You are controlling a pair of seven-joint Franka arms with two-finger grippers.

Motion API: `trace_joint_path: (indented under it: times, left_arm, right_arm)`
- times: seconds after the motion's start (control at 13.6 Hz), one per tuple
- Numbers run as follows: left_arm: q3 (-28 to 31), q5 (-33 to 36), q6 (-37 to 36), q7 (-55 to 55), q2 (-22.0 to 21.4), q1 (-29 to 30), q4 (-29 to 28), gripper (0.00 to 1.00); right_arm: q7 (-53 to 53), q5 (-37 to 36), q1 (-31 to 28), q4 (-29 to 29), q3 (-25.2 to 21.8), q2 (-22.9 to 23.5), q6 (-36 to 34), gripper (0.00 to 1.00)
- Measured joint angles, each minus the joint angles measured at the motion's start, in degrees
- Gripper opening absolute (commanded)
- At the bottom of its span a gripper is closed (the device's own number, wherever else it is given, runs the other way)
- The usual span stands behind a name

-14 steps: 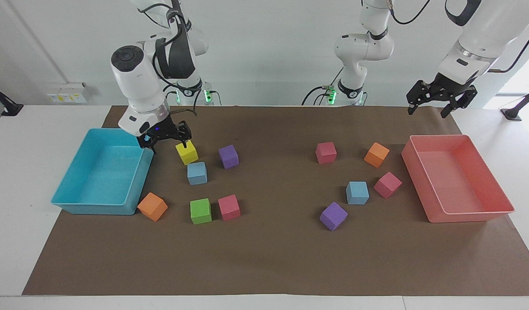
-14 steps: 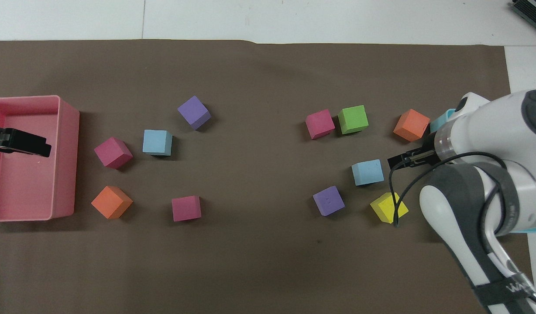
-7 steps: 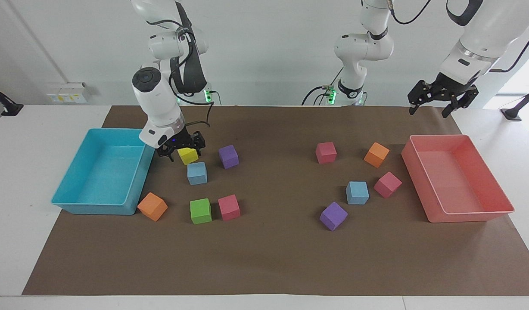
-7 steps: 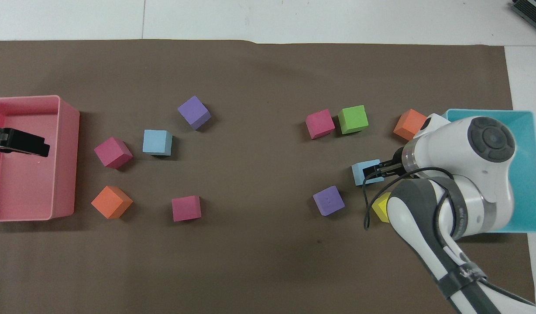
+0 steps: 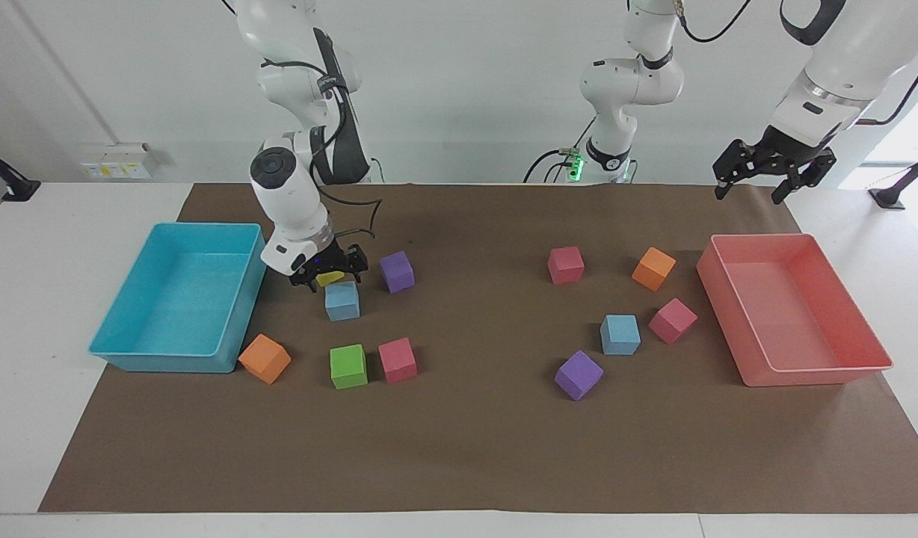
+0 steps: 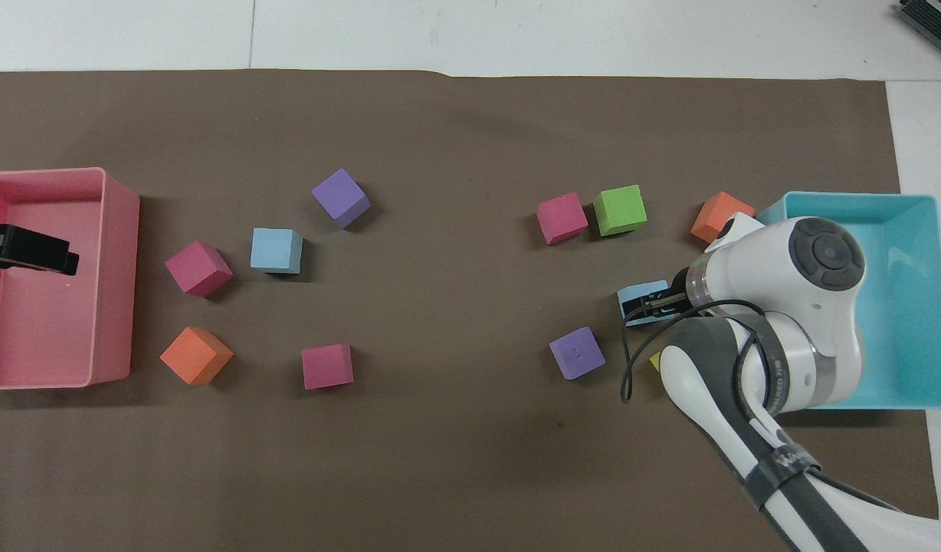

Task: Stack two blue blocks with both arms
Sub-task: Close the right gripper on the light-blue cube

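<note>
Over by the turquoise tray (image 5: 176, 299) you're hovering the right gripper (image 5: 328, 270) just above the blue block (image 5: 342, 300) at the right arm's end, with the fingers spread and nothing between them yet. From the overhead view the tips are sitting over that block, not over the yellow block (image 5: 329, 279) tucked right beside it. Keep the fingers wide, come straight down so they're straddling the blue one only, and watch you're not clipping the yellow one or nudging the purple block (image 5: 396, 271) nearby.

The second blue block (image 5: 620, 334) is sitting well apart, toward the left arm's end, beside a pink block (image 5: 673, 320) and near the pink tray (image 5: 795, 314). Your left gripper (image 5: 759, 173) is waiting up in the air over that tray's end of the mat, fingers spread too.
</note>
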Motion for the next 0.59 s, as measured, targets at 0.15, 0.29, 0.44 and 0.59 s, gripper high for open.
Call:
trace_joint_path:
  times: [0.15,0.29,0.44,0.59]
  left_arm:
    - [-0.41,0.00,0.02,0.00,0.00,-0.02,0.00,1.00]
    - [-0.71,0.00,0.04,0.00,0.00,-0.03,0.00,1.00]
    - [-0.92,0.00,0.06,0.00,0.00,-0.05,0.00,1.00]
    - [-0.98,0.00,0.07,0.00,0.00,-0.05,0.00,1.00]
  right_arm:
    - [0.02,0.07,0.00,-0.83,0.00,0.79,1.30,1.00]
    - [0.27,0.09,0.00,-1.08,-0.01,1.70,2.17,1.00]
    - [0.51,0.09,0.00,-1.40,-0.01,2.81,3.11,1.00]
    - [0.52,0.09,0.02,-1.86,-0.01,3.43,3.30,1.00]
